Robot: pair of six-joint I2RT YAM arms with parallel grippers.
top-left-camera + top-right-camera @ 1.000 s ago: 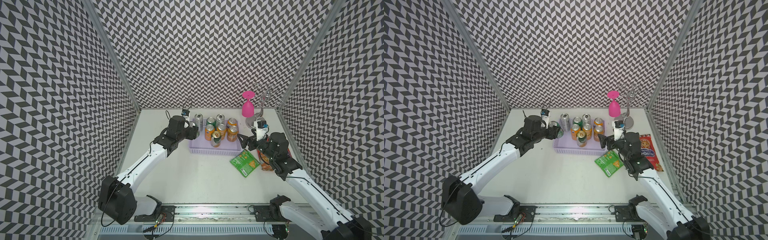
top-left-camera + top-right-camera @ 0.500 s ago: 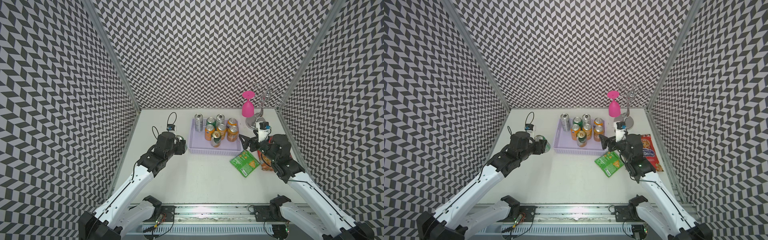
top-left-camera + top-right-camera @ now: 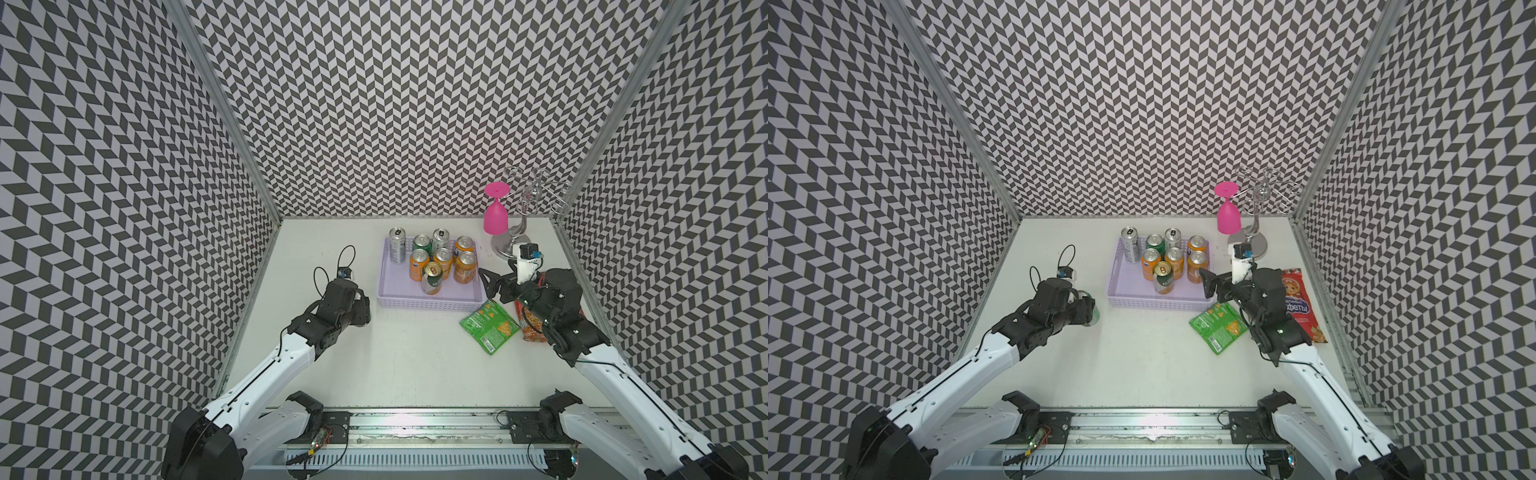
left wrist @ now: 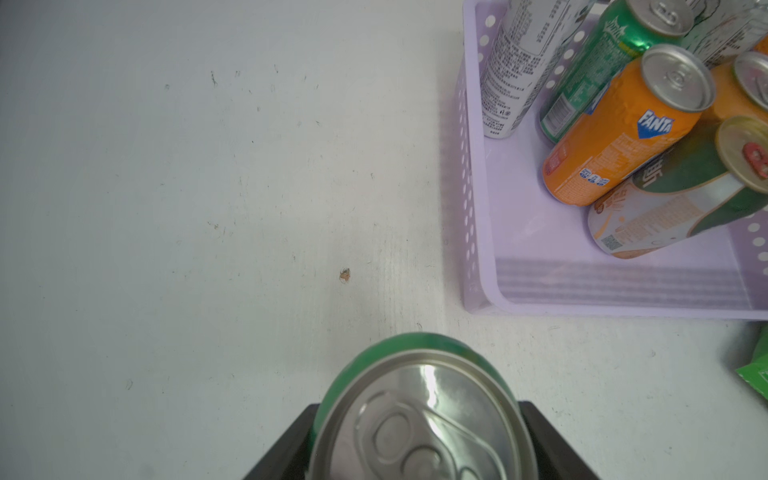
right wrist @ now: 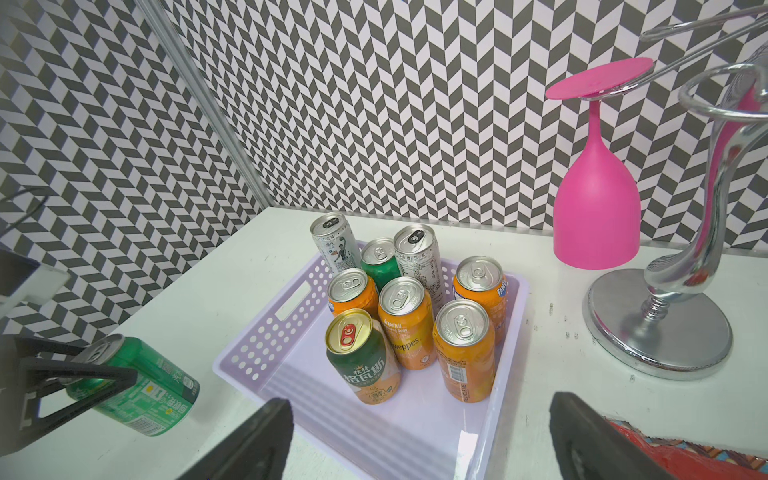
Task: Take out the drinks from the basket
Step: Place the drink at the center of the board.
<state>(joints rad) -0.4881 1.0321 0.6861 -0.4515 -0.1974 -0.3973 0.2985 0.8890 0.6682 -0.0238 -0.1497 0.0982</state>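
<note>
My left gripper [image 4: 419,444] clamps the green can [image 5: 145,382], tilted, outside the basket [image 3: 428,302] at its 8 o'clock. My right gripper [image 5: 419,440] stands with jaws apart, empty. Risk: releasing while tilted lets the can topple and roll away.

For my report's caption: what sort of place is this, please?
Most likely a robot test cell: patterned panels wall in a white table, and two arms stand on a rail at its front edge.
</note>
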